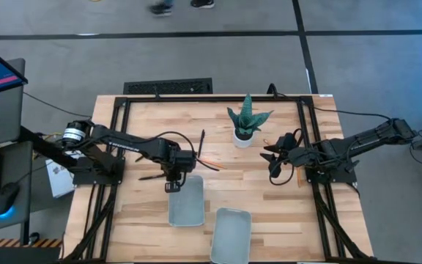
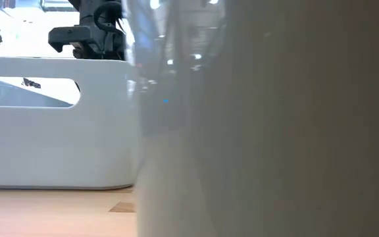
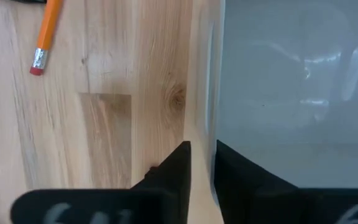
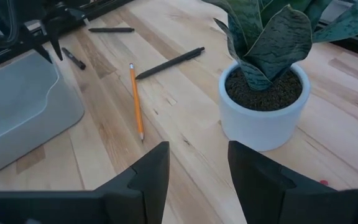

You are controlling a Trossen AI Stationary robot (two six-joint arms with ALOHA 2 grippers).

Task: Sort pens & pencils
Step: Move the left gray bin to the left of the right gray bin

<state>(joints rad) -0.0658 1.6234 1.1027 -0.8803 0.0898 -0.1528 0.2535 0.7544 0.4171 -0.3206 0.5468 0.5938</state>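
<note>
My left gripper [image 1: 173, 185] points down at the far left corner of a pale grey tray [image 1: 186, 201] and is shut on the tray's wall. A second tray [image 1: 231, 233] lies nearer the front edge. An orange pencil [image 4: 135, 99] lies flat on the wood beside the first tray, and its eraser end [image 3: 37, 65] shows in the left wrist view. Black pens [image 4: 169, 64] [image 4: 110, 29] [image 4: 73, 58] lie flat farther off. My right gripper [image 4: 197, 180] hangs open at the table's right, near the plant, holding nothing. My left gripper takes the tray's wall at its rim [image 3: 209, 146], near the tray's far left corner. One finger [image 3: 176, 171] stands outside the wall and the other [image 3: 244, 177] inside. The fingers come from above, pointing down. The tray sits flat on the table.
A potted plant in a white pot [image 4: 263, 109] stands at the far middle of the table, just beyond and to the left of my right gripper. A black frame [image 1: 310, 147] runs along the table's sides. In the low view the near tray [image 2: 275, 131] blocks most of the picture.
</note>
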